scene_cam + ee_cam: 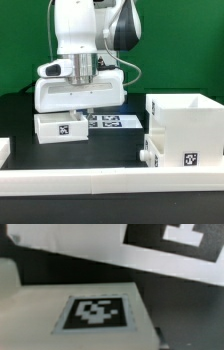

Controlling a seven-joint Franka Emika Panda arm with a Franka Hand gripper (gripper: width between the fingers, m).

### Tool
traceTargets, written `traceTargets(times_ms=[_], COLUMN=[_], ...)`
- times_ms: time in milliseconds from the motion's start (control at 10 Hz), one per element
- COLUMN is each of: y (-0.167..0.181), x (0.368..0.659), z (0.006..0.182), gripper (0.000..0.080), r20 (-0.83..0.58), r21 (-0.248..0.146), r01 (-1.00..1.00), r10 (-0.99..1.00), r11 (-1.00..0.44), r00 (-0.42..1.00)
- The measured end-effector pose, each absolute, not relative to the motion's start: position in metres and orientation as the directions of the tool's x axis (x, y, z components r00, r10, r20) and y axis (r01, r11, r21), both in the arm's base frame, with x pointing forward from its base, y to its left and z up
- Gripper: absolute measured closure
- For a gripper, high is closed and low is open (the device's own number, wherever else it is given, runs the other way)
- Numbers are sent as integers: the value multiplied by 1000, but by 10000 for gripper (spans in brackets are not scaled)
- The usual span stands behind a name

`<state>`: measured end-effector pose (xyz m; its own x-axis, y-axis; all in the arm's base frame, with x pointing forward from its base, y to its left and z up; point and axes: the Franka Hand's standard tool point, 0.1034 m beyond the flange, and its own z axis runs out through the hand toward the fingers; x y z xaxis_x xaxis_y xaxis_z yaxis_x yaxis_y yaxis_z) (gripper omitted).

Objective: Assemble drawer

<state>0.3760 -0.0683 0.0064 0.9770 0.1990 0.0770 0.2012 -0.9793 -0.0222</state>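
Note:
A small white tray (62, 128) with a black-and-white tag lies on the black table at the exterior view's left. My gripper (83, 108) hangs straight over it, close to its top edge; its fingers reach down to the tray, but they are too small there to read which wall they are at or whether they are closing on it. The wrist view shows the tray's tagged white face (95, 313) close up and blurred, with no fingers in sight. The large open casing (186, 128) stands at the exterior view's right. A second small tray (150, 153) sits against the casing's left side.
The marker board (108, 122) lies flat just behind and right of the first tray; it also shows in the wrist view (172, 236). A long low white border rail (100, 182) runs along the front, with a piece at the left edge (4, 150).

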Motion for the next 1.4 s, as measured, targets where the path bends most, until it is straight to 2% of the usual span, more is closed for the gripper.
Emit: traceTargets(times_ms=[300,500,800,1100,1400], y=[-59,-39,-21,-20,-24], x=[396,420,469,472,471], z=[18,32,52,51,49], gripper=[759,759,758,758,758], r20=[79,91,77,76,79], r21=[-27,-27,-51,-50,-33], r01=[217,250,343,399,631], r10=[214,247,339,395,627], r11=[-976,-968,-938,-916,-775], r00=[974,965,938,916,775])
